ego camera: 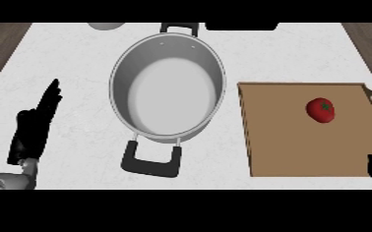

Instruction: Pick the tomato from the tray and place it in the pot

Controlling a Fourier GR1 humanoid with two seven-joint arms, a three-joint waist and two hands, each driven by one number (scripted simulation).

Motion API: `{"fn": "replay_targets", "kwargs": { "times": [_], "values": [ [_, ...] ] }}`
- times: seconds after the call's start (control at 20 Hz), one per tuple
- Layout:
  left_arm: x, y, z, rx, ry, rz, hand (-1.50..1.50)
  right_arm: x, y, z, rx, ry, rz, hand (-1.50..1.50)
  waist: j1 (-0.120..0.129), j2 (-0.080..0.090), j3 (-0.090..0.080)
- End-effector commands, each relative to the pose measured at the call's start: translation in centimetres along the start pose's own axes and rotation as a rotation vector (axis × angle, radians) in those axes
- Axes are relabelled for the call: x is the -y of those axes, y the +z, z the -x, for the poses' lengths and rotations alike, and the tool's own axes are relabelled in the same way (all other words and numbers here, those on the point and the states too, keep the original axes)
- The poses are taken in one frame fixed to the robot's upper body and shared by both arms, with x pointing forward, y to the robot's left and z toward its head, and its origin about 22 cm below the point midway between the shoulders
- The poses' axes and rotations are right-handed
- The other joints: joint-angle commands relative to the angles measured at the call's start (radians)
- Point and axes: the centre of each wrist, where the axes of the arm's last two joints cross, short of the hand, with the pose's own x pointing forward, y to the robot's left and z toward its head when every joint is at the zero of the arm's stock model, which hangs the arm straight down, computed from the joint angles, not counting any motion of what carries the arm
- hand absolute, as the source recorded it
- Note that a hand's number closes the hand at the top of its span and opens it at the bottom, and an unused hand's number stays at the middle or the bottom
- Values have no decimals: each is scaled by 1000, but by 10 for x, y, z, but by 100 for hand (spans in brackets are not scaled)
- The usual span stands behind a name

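Head view, left hand [33,128]: rests open at the left edge, fingers straight, holding nothing.
Right hand: barely in sight at the right edge, by the tray.
Pot [123,69]: centre, nothing inside.
Tomato [320,110]: lies on the tray [291,147], right of the pot.
Progress: nothing done; pick and place both remain.

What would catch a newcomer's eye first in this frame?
The big steel pot sits mid-counter with nothing inside, black handles at its near and far ends. To its right, a red tomato lies alone on the brown tray, in its far right part. The left hand rests open at the left edge, fingers up, apart from both.
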Motion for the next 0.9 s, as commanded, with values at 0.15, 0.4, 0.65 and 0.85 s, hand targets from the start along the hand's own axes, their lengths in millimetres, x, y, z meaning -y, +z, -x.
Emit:
{"fn": "replay_targets", "kwargs": {
  "times": [0.15,0.4,0.65,0.85],
  "values": [
    [7,3,-9,24,5,40,0,3,7,-10,-100,49,-11,-150,50,12,1],
    [5,3,-10,42,-3,39,0,11,-23,-66,-160,128,-153,-150,65,10,2],
    [12,7,-5,23,6,81,0,13,-35,-108,-356,338,-341,-150,80,13,5],
    [2,4,-5,38,14,62,0,7,-19,-151,-449,440,-491,-150,70,6,8]
  ]
}}
